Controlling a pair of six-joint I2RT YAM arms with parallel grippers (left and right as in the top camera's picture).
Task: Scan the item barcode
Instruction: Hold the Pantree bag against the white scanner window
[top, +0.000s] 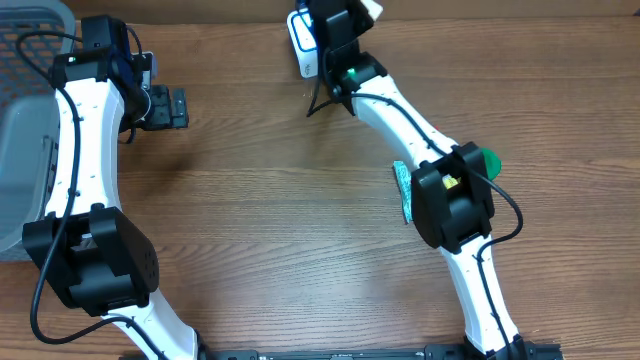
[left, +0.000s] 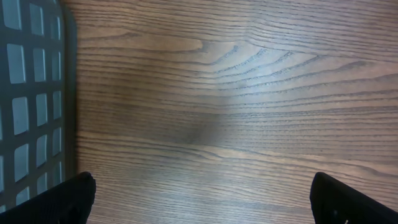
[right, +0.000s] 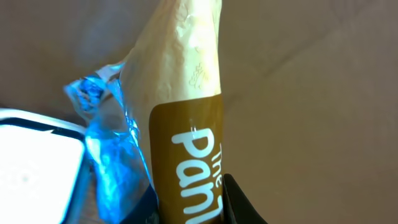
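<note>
Reaching across the surface, right arm — jaws clenched on a brown-labelled packet — holds it beside the white scanner; left jaws hang released near the basket.

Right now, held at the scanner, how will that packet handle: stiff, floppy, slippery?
The packet is probably fairly stiff: it juts out past the right gripper without sagging. Its glossy, crinkled film looks slippery, so it might slide in a loose pinch. It seems light, likely a thin snack wrapper.
</note>
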